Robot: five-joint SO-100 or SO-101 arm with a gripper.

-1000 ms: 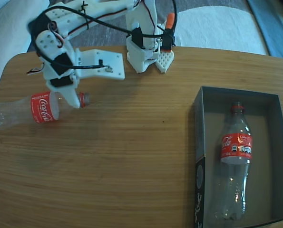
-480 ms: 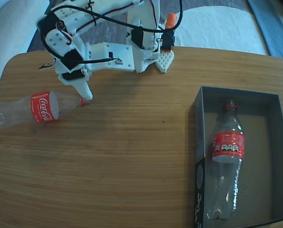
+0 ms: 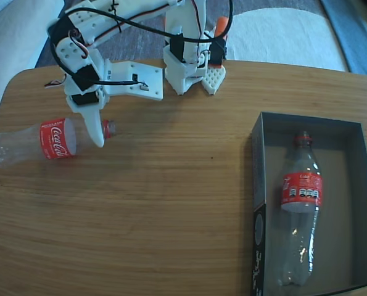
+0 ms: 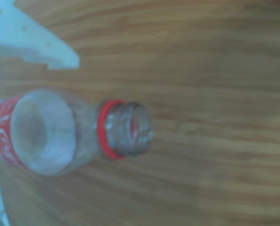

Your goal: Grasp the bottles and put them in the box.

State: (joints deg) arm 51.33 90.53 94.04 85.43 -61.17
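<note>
In the wrist view alone, capless bottle (image 4: 74, 134) mouth between spread claw (image 4: 31, 136) fingers.

The fixed view is evenly and brightly lit, with soft shadows cast on the brown wooden table (image 3: 171, 203) and slight bending seen at the edges. The wrist view is blurred and washed bluish, and the clear plastic red-ringed bottle (image 4: 74, 134) is rendered soft.

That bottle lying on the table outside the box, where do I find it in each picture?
Fixed view: the bottle lies at the left on the table, neck under the claw.
Wrist view: the bottle fills the left, open mouth pointing right.
Shared landmark: its red neck ring.
</note>
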